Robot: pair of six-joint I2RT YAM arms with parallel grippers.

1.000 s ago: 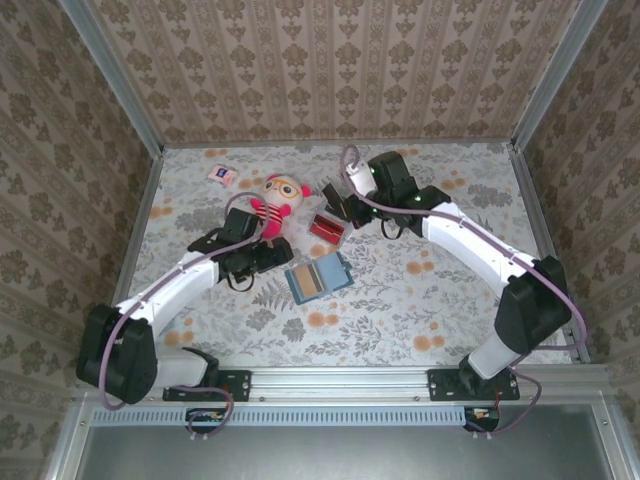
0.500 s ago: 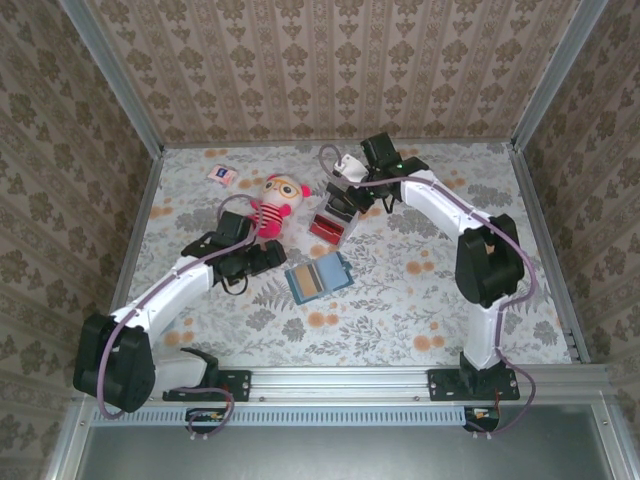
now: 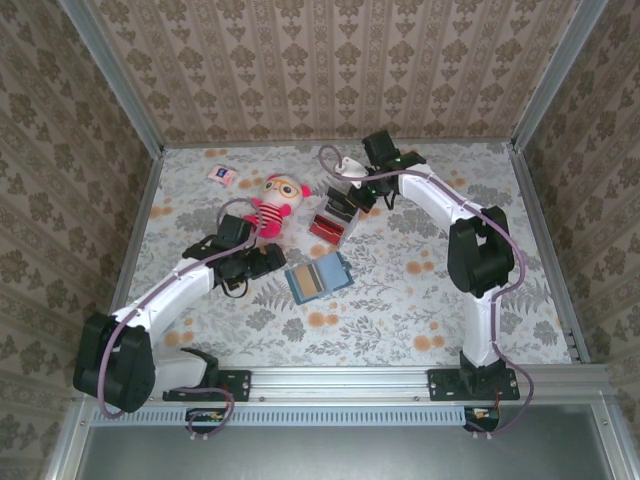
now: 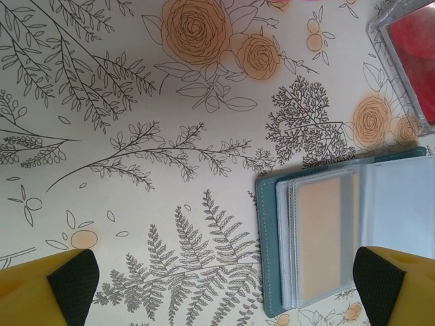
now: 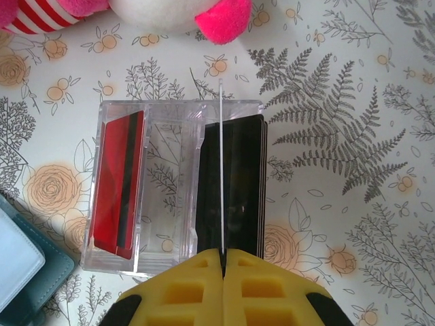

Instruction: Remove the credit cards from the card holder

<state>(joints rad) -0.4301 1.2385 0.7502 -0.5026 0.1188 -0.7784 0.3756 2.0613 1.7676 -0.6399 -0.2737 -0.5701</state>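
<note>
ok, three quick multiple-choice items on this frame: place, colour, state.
1. The clear case sits: A between plush doll and card holder; B inside the holder; C on the doll.
2. The card holder's slot shows: A a green card; B a tan card; C nothing.
3. The right gripper is: A wide open; B shut on the doll; C shut on a thin card.
Key: 1 A, doll above, holder below-left of it; 2 B, tan face behind the sleeve; 3 C, fingers meet on its edge.
</note>
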